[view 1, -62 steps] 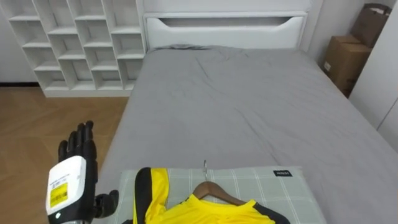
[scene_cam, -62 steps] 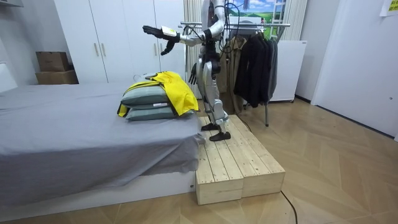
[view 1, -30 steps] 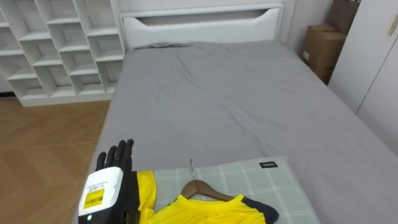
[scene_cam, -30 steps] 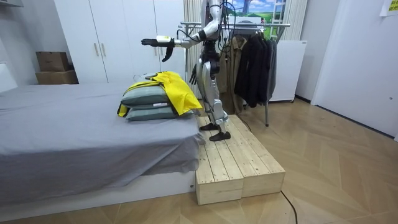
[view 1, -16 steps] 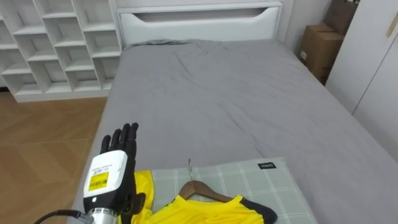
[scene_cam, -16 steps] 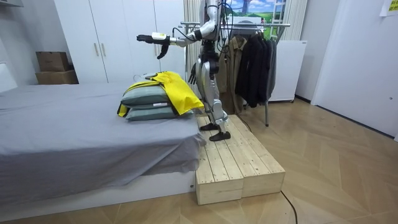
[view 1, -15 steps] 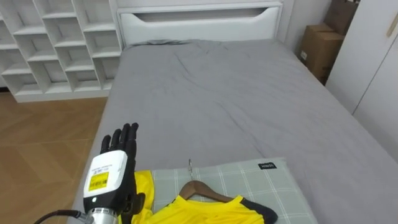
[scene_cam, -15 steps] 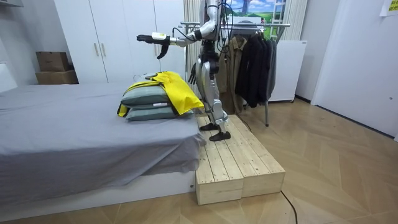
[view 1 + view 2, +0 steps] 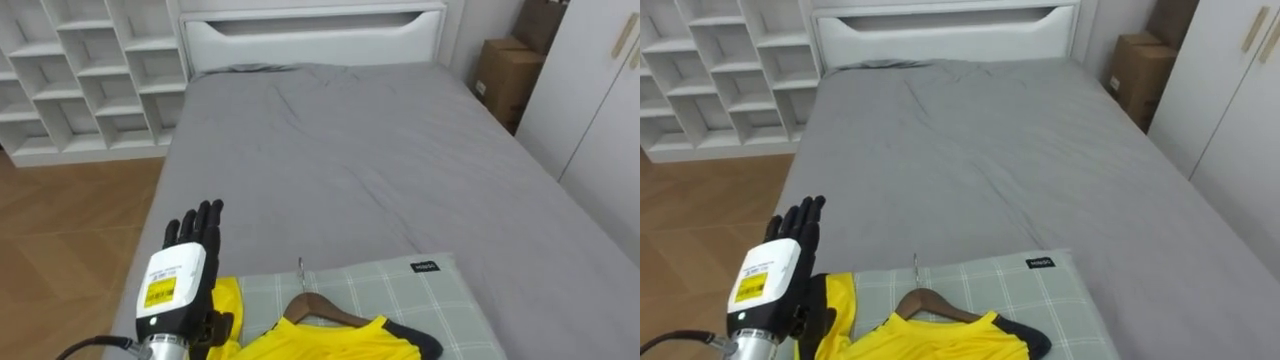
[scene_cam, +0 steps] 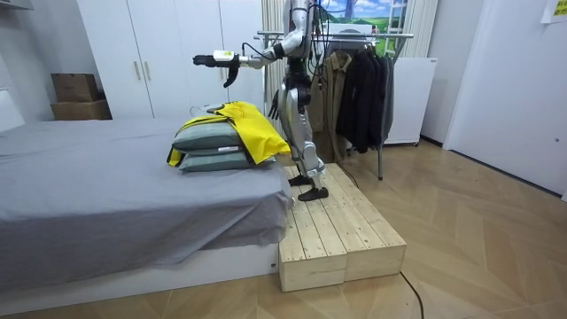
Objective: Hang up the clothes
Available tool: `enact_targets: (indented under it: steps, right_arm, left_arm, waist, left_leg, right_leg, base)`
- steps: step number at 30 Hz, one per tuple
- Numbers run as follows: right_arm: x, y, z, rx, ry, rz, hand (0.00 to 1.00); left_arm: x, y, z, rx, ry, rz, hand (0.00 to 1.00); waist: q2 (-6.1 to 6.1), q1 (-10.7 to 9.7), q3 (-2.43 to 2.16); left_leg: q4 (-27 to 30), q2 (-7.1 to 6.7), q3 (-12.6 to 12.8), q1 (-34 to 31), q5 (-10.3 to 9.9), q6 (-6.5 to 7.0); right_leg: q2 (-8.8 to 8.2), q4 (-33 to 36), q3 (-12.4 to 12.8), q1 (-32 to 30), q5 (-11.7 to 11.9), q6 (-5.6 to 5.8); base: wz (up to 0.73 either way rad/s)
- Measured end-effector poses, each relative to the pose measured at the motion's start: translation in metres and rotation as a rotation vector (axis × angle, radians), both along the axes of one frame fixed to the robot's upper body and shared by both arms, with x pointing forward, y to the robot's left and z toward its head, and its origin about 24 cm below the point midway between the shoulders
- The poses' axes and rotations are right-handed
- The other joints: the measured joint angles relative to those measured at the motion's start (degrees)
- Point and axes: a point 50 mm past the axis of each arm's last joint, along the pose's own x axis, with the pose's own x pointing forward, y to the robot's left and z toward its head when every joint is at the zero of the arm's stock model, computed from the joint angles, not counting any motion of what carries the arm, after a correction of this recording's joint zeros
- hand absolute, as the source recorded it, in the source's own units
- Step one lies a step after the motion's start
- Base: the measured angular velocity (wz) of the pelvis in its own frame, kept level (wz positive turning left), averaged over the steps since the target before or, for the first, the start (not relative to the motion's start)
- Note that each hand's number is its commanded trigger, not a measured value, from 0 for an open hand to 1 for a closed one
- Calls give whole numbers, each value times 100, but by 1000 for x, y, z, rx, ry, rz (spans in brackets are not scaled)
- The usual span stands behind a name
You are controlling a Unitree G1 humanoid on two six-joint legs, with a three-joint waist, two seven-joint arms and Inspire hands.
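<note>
fingers point(image 9: 203, 222) straight, released, holding nothing | left hand point(image 9: 178, 285) raised over the grey bed point(image 9: 350, 150) | yellow shirt point(image 9: 320, 340) on wooden hanger point(image 9: 325, 308) lies on checked pillow point(image 9: 400, 290) beside it | right hand point(image 10: 275, 109) hangs at hip, state cannot be told

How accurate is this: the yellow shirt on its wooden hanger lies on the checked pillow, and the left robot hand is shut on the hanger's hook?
Partly wrong: the left eye view shows the left robot hand open, fingers straight, apart from the hanger. The yellow shirt does lie on the checked pillow.
</note>
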Motion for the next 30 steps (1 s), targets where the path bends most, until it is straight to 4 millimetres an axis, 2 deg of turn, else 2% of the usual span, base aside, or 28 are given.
enact_targets:
  steps: [5, 10, 21, 23, 24, 25, 26, 27, 28, 30]
  right_arm:
    - [1, 0, 0, -7, 0, -8, 0]
    - [0, 0, 0, -12, 1, -23, 0]
    - [-1, 0, 0, -44, 2, -28, 0]
    - [-1, 0, 0, -51, 1, -29, 0]
    - [0, -1, 0, -57, -2, -31, 0]
    - [1, -2, 0, -67, -8, -34, 0]
    - [7, 2, 0, -66, -22, -26, 0]
    - [17, 11, 1, -55, -54, 2, 0]
    - [16, 10, 1, -63, -53, 11, 0]
    - [7, 10, -1, -68, -22, -7, 0]
  left_arm:
    - [-3, 1, -11, -8, 87, 4, 0]
    - [-11, 1, -35, 11, 227, 5, 0]
    - [-13, -9, -41, -18, 266, -7, 0]
    - [-13, -9, -41, -17, 269, -8, 0]
    - [-13, -8, -42, -16, 274, -7, 0]
    - [-15, -7, -45, -15, 292, -1, 0]
    - [-15, -3, -45, -9, 299, 8, 0]
    - [-12, 9, -44, 17, 313, 26, 0]
    - [-9, 7, -50, 18, 354, 32, 0]
    - [-4, -3, -50, 13, 364, 4, 0]
  waist:
    - [4, 0, -7]
    - [32, -54, -26]
    - [50, -139, -37]
    - [60, -136, -37]
    - [81, -122, -9]
    - [227, -120, 35]
    - [240, -139, 1]
    - [22, -152, -8]
    - [53, -253, 14]
    - [32, -340, 19]
  left_leg:
    - [1, -1, 95, -28, 0, 0]
    - [1, 4, 107, -20, 0, 0]
    - [-19, 22, 100, 42, 1, -2]
    - [-20, 39, 71, 84, 25, -39]
    - [-54, 69, -46, 177, 107, -41]
    - [-130, 237, -383, 236, 123, -33]
    - [-106, 293, -372, 221, 107, -51]
    - [127, 185, -163, 102, 13, -219]
    - [243, 243, -69, 86, -176, -461]
    - [8, 342, 258, 17, -126, -502]
  right_leg:
    - [8, 0, 122, -62, 0, 0]
    - [5, 0, 145, -65, 0, 0]
    - [-2, 35, 173, -19, 0, 0]
    - [0, 173, 142, -79, -2, -2]
    - [54, 619, 47, -312, -67, -52]
    - [383, 648, 167, -648, -263, -228]
    - [576, 285, 286, -802, -140, -407]
    - [584, -320, 275, -1072, 804, -687]
    - [513, -51, 42, -1104, 898, -516]
    - [458, 13, 62, -1060, 897, -516]
  base:
    - [-12]
    - [-2]
    - [2]
    - [-5]
    - [-31]
    - [-46]
    - [-67]
    - [-35]
    - [-7]
    - [39]
